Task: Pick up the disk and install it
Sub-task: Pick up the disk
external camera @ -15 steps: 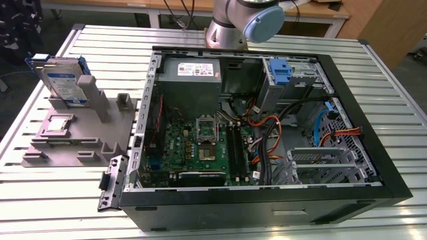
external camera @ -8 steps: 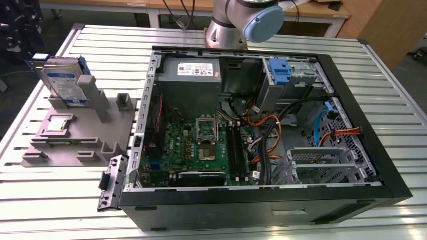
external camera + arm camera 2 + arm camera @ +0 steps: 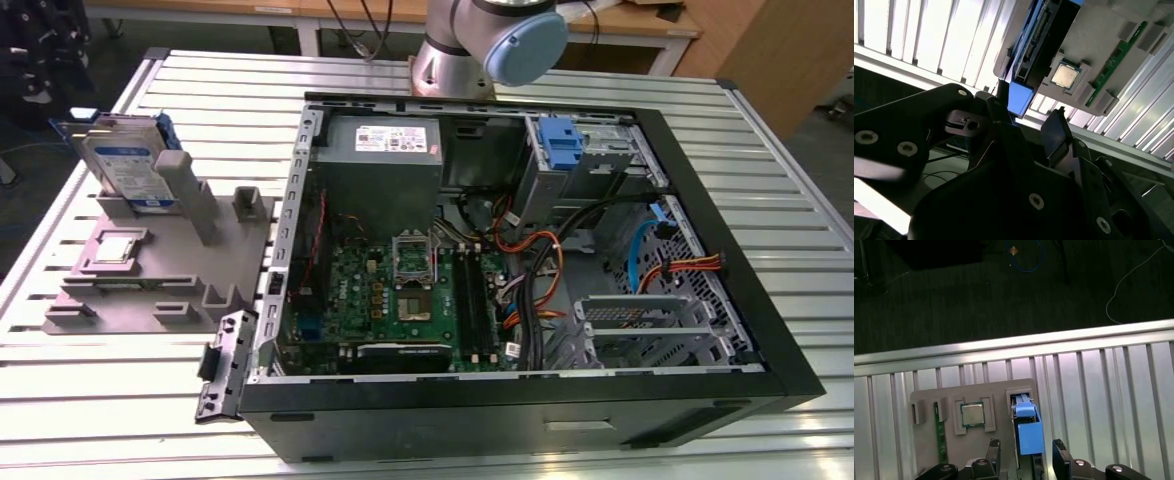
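The gripper (image 3: 1026,454) is nearest in the first wrist view. Its two dark fingers (image 3: 995,450) stand apart with nothing clamped between them. Lined up with the gap, and lower down, is the blue-framed top edge of the disk (image 3: 1028,432), which stands on edge in a slot of the grey holder (image 3: 999,390). Clear space shows on either side of the blue edge, so the fingers are not touching it. Beside the disk on the same holder lies a square processor chip (image 3: 972,414), and a slot further along is a green memory stick (image 3: 940,435). The holder rests on the slatted metal table (image 3: 1104,405), near its edge, with dark floor beyond.

The step in hand looks like the pick, and the task is barely begun. The disk sits in its holder, outside the open computer case (image 3: 787,330), which lies to the exterior view's right of the holder. To do the pick well, I judge the gripper should go straight down with the disk centred in the gap, so neither finger clips the blue frame. It should close on the broad flat faces rather than the narrow plastic end. The slot looks snug, so any tilt risks jamming, and the lift wants to run straight along the slot
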You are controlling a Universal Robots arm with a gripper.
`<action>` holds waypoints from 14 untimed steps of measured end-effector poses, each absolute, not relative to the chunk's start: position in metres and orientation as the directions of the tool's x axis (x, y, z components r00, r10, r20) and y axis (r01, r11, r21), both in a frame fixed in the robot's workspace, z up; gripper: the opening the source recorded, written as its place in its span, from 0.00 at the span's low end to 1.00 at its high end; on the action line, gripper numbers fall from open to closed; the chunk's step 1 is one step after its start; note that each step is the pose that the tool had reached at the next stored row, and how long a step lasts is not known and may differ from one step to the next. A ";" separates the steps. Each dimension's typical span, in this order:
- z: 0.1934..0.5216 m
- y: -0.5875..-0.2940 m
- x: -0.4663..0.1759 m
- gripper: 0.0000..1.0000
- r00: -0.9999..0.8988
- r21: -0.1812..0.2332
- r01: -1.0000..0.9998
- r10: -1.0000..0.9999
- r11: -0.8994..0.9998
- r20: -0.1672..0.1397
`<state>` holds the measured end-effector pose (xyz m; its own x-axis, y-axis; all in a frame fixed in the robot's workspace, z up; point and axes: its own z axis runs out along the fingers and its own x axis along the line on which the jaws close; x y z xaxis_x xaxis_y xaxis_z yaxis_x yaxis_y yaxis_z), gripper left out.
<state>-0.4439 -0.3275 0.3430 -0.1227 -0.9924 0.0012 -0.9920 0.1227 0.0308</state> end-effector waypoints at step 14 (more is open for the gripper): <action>0.327 -0.327 -0.448 0.53 -0.051 0.025 -0.998 -0.999 0.051 -0.009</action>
